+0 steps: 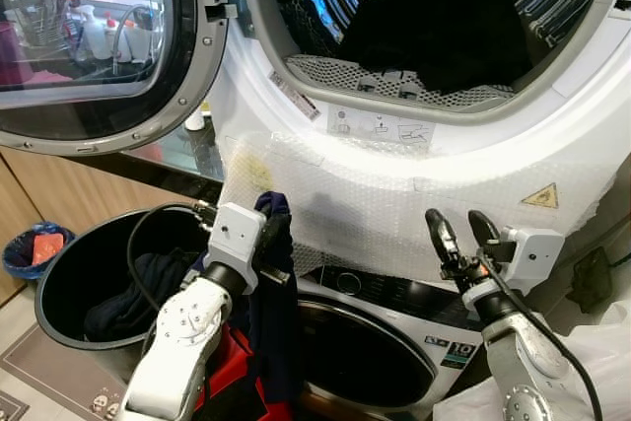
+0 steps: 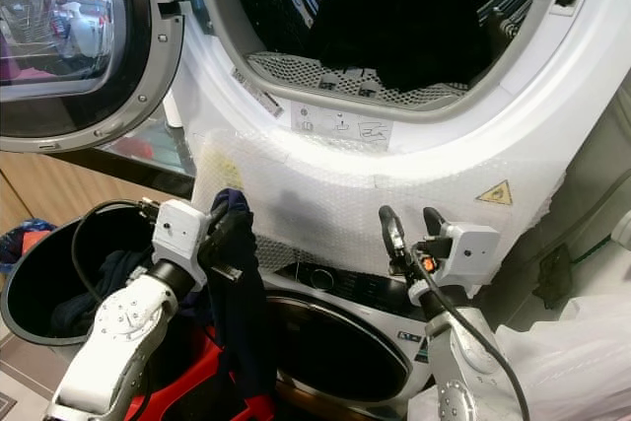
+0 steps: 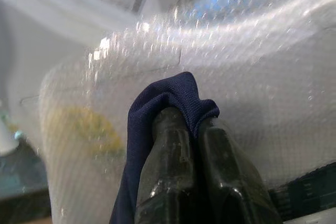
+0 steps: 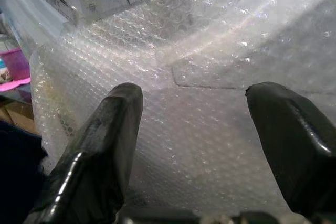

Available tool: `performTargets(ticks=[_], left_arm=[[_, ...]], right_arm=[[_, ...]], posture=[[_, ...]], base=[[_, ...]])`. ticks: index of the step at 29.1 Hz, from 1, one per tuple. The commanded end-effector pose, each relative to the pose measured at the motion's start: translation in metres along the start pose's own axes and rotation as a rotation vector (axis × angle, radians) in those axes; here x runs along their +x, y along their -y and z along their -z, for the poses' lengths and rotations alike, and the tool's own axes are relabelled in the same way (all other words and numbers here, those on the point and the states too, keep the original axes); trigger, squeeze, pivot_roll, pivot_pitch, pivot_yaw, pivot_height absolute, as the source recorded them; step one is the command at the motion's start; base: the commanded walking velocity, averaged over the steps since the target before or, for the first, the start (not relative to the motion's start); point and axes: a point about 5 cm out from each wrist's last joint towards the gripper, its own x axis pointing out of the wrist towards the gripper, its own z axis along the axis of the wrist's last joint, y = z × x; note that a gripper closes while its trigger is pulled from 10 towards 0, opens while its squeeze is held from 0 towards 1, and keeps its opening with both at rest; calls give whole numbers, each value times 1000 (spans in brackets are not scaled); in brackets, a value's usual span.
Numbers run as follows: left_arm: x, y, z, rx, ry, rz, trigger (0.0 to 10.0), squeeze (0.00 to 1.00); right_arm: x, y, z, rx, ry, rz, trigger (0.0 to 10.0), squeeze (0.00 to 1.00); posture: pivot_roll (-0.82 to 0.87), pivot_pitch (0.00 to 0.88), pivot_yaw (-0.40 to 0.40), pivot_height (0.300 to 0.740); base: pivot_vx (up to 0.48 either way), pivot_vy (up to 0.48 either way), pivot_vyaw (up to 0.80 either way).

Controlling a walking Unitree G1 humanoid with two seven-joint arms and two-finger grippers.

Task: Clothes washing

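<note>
The left hand (image 1: 273,234) has its 2 fingers pressed together on a fold of navy cloth (image 3: 157,98), which bunches over the fingertips and hangs straight down past the wrist. Just ahead of it stands the bubble wrap (image 4: 210,103) taped over the white front of the upper drum machine (image 1: 552,135); a little open room shows between the fingers and that wrap. Above the hand is the round drum opening (image 1: 394,76), its lower rim well above the fingertips, with a dark garment (image 1: 444,32) lying inside on the perforated floor. The machine's door (image 1: 99,46) stands swung open up and outward of the left hand. Below and outward of it sits a black basket (image 1: 59,273) holding dark clothes, and beneath the hand is the lower washing machine (image 1: 385,332).

The right hand (image 1: 461,229) points level forward with its 2 fingers spread apart and nothing between them, close before the same wrapped panel, below a yellow warning sticker (image 1: 540,196).
</note>
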Motion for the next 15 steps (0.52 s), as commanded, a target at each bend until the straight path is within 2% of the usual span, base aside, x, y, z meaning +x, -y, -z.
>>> performTargets(ticks=[1,2,3,6,8,15], left_arm=[[10,1,-17,26,56,50,10000,0],[17,1,-27,20,85,102,10000,0],[19,2,-31,16,95,121,10000,0],[23,3,-39,69,118,176,10000,0],[25,7,-47,64,137,244,10000,0],[28,21,-59,93,177,416,10000,0]], right_arm=[[1,2,-7,-15,10,-25,10000,0],[0,9,-12,-46,3,-57,10000,0],[0,11,-14,-56,0,-67,10000,0],[-2,16,-15,-87,-25,-102,10000,0],[-5,22,-16,-114,-56,-136,10000,0],[-9,23,-15,-152,-127,-258,10000,0]], posture=[[7,11,-21,740],[3,18,-12,740],[3,18,-12,740],[-2,21,-3,740],[-7,27,8,740],[2,30,14,740]], base=[[0,0,0],[0,0,0],[0,0,0],[0,0,0],[0,0,0],[0,0,0]])
